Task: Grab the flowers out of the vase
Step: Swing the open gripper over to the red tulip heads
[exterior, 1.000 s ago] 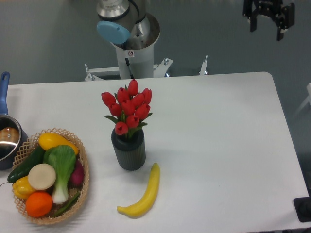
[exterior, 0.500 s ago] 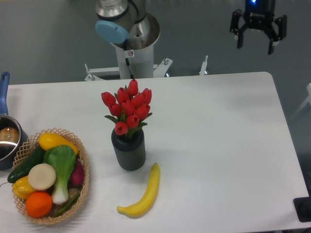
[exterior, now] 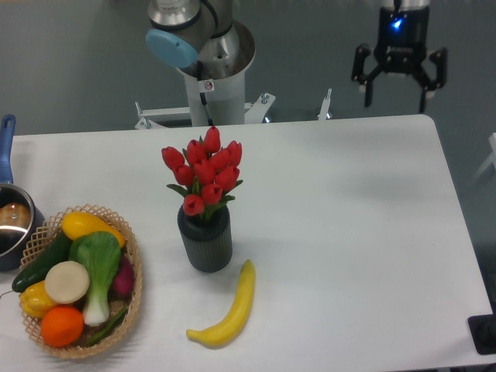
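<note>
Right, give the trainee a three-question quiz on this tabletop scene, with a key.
1. True or false: the red tulip flowers stand in the dark grey ribbed vase.
2. What lies on the white table just in front of the vase? A) yellow banana B) an orange C) a cucumber
3. Fill in: the black two-finger gripper has its jaws ____.

Key: 1 true. 2 A. 3 open; it hangs by the table's far right edge, holding nothing.
</note>
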You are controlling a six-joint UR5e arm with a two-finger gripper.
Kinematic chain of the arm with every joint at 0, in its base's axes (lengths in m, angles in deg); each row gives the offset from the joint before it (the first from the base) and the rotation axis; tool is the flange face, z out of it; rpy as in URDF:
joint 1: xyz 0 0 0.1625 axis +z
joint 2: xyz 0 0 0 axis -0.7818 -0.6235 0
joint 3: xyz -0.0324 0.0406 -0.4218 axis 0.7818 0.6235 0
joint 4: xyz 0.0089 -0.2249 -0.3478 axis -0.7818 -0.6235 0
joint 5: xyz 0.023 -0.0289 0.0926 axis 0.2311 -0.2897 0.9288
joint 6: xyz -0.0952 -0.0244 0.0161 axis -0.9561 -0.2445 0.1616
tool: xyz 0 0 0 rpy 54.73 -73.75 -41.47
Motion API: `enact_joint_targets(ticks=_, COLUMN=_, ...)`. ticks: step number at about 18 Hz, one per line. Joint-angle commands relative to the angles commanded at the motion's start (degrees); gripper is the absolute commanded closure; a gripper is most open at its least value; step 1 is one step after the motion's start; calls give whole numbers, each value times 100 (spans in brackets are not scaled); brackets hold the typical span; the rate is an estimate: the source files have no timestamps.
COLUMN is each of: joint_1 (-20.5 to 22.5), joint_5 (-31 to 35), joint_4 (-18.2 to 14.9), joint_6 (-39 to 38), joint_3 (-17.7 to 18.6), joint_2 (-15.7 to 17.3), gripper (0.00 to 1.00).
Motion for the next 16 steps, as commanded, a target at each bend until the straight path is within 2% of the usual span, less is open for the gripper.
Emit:
enact_joint_targets(ticks=4, joint_1=-35, joint_5=-1011, joint_4=9, joint_6=71, joint_3=361, joint_2=35, gripper=0)
enact_joint_targets(ticks=6, joint_1=-210, joint_5=-1381, joint_4=9, joint_6=45, joint_3=406, joint_2=18, gripper=0)
enact_joint_targets(ticks=14, joint_1=-826, joint_5=-1927, joint_4=9, joint_6=132, joint_3=634, joint_2=-88, gripper=0)
enact_joint_targets(ticks=16, joint_1=-844, joint_5=-1997, joint_4=18, joint_6=298, joint_3=835, joint_2=-88, gripper=0)
